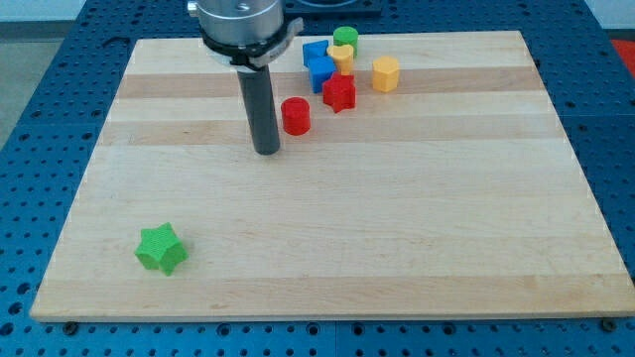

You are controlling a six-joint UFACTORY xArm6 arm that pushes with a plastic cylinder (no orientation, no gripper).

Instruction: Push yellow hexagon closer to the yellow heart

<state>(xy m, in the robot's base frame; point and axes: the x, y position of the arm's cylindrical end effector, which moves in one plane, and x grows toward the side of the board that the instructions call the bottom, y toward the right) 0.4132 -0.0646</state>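
Observation:
The yellow hexagon sits near the view's top, right of centre. The yellow heart lies to its left, slightly higher, wedged between a green cylinder above it and blue blocks to its left. A small gap separates hexagon and heart. My tip rests on the board well to the left of and below the hexagon, just left of a red cylinder. It touches no block.
A red star sits just below the blue blocks and left of the hexagon. A green star lies alone at the view's bottom left. The wooden board ends at a blue perforated surround.

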